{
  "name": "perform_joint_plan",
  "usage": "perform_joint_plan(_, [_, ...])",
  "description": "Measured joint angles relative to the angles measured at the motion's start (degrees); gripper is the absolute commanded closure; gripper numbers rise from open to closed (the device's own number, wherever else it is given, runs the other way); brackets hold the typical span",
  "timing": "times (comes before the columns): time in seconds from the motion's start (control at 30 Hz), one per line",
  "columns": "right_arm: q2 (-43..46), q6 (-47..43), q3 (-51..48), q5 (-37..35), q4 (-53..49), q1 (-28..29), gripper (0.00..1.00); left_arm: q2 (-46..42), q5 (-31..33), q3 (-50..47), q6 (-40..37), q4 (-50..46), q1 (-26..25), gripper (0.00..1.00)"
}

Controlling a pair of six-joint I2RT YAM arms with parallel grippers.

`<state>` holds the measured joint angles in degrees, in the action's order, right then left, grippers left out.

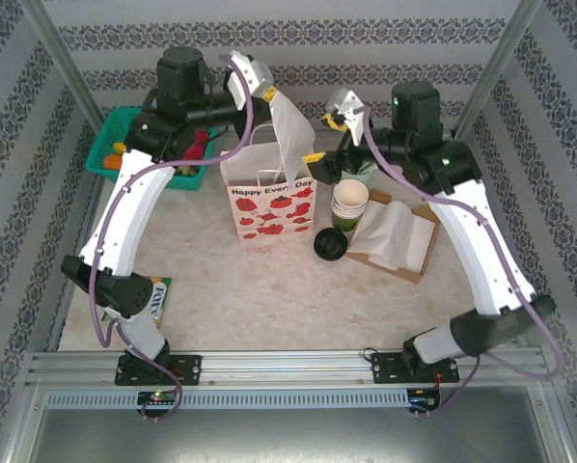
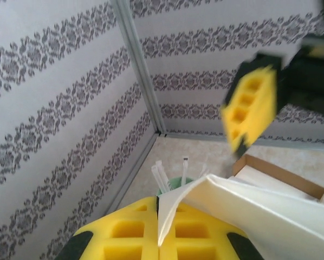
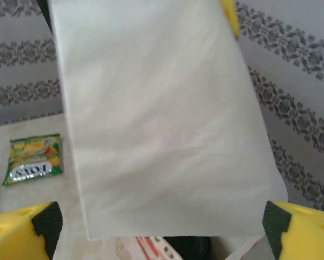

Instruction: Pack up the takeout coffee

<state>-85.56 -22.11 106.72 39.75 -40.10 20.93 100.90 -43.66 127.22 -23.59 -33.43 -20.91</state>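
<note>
The coffee cup (image 1: 349,196) stands on the table (image 1: 221,280), just right of the paper bag (image 1: 269,204). It is probably light and easily crushed: grip its body gently and keep it upright. The left claw (image 2: 159,227) pinches a white sheet (image 1: 287,130). The right claw (image 3: 162,230) gapes wide, empty.

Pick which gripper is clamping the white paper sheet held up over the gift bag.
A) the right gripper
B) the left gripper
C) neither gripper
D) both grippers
B: the left gripper is pinched shut on the edge of the white paper sheet, while the right gripper has its jaws wide apart and is not clamping it.
</note>
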Motion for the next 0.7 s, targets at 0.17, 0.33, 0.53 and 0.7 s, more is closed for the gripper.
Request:
perform_joint_plan(0.17, [-8.98, -4.83, 9.60, 2.27, -2.01, -0.59, 0.02, 0.70, -3.65, 2.34, 0.11, -0.20, 0.02, 1.00])
perform_joint_plan(0.33, [-18.10, -10.08, 21.46, 5.68, -6.38, -0.96, 0.08, 1.03, -6.86, 2.73, -0.07, -1.25, 0.07, 1.00])
perform_joint_plan(0.53, [-22.38, -14.01, 27.02, 15.28, -10.69, -1.99, 0.54, 3.43, -9.18, 6.43, -0.35, -3.34, 0.79, 1.00])
perform_joint_plan(0.7, [-23.23, -12.31, 28.22, 17.84, -10.64, -2.08, 0.90, 4.50, -10.40, 7.34, -0.35, -3.74, 1.16, 0.92])
